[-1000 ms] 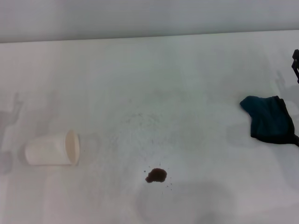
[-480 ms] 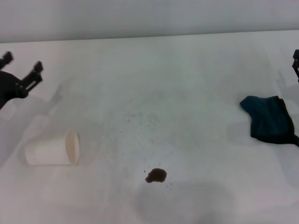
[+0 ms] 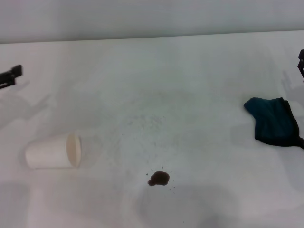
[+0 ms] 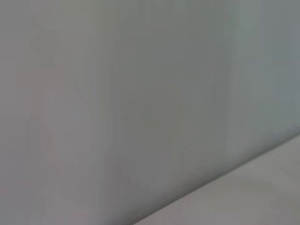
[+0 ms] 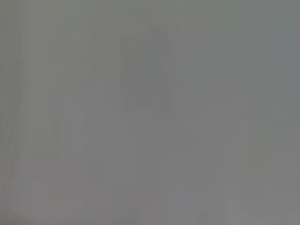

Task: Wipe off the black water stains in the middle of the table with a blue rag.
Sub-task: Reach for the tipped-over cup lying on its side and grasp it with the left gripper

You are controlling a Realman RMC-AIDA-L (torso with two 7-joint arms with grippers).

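Note:
A small dark blotch, the black water stains (image 3: 159,179), lies on the white table (image 3: 156,109) near its front middle, ringed by tiny specks. The blue rag (image 3: 274,120) sits crumpled at the right side, dark teal with a black edge. Only a black tip of my left gripper (image 3: 10,75) shows at the left border, far from the stain. A black sliver of my right gripper (image 3: 301,61) pokes in at the right border, behind the rag and apart from it. Both wrist views show blank grey wall, the left one also a strip of table at its bottom right corner.
A white cup (image 3: 53,151) lies on its side at the left, its mouth facing right. The table's far edge meets a grey wall (image 3: 142,19) along the top.
My left gripper came into view at the left half a second ago and has since drawn back, leaving only a tip at the border. Rag, cup, stain and right gripper stayed put.

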